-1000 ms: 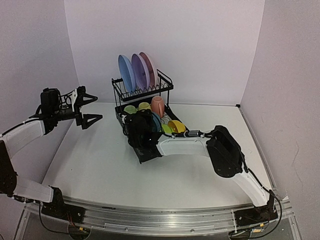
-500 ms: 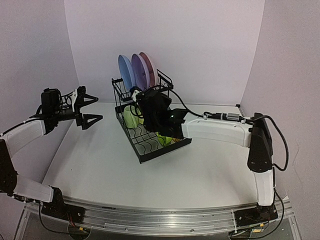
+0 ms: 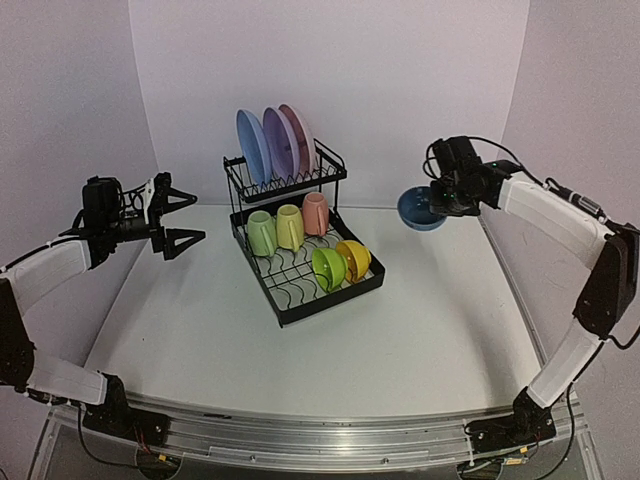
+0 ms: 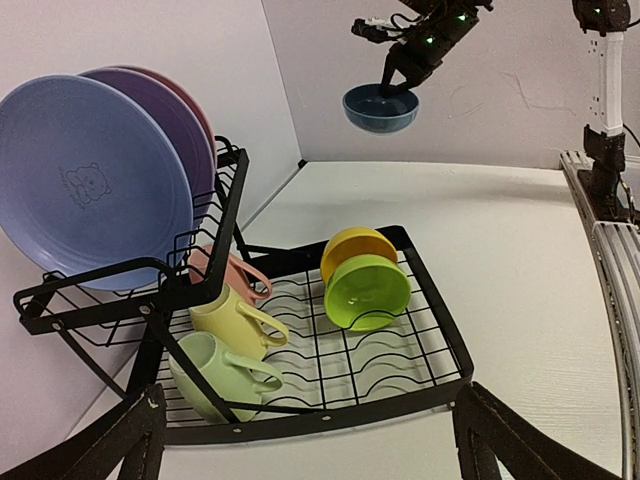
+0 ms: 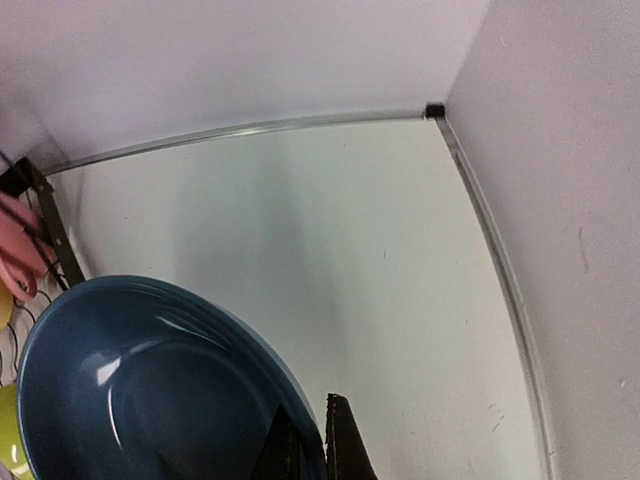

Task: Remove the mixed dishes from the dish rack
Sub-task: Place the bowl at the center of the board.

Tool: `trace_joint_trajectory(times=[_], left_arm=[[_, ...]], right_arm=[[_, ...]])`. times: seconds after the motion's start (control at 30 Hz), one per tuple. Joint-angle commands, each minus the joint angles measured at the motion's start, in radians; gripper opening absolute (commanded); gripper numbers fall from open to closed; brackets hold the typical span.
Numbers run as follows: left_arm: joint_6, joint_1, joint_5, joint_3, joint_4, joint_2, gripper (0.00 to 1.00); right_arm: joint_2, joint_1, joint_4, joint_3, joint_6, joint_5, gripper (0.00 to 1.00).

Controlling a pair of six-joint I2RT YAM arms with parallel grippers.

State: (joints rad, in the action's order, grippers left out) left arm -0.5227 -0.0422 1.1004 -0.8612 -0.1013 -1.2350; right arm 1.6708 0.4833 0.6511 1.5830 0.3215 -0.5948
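The right gripper (image 3: pixel 438 203) holds the blue bowl (image 3: pixel 421 209) by its rim, the fingers pinched narrow on it, up in the air over the back right corner of the table (image 3: pixel 300 370). The left gripper (image 3: pixel 192 217) hovers to the left of the dish rack (image 3: pixel 330 303), its fingers spread wide with nothing between them. In the rack's tray a green bowl (image 3: pixel 328 268) and a yellow bowl (image 3: pixel 353 258) lean together beside three mugs (image 3: pixel 290 226). Three plates (image 3: pixel 278 142) stand upright on the upper shelf.

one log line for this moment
right pincer: shut on blue bowl, airborne right of dish rack | left pincer: open, empty
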Motion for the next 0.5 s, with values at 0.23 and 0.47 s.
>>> trace_joint_trajectory(times=[0.23,0.47], left_arm=[[0.053,0.002,0.027,-0.003,-0.002,0.032,1.0],[0.058,0.002,0.008,0.022,-0.002,0.055,1.0]], right_arm=[[0.159,-0.28,0.034,-0.037,0.317,0.367,0.0],[0.281,-0.302,-0.044,-0.059,0.327,0.289,0.0]])
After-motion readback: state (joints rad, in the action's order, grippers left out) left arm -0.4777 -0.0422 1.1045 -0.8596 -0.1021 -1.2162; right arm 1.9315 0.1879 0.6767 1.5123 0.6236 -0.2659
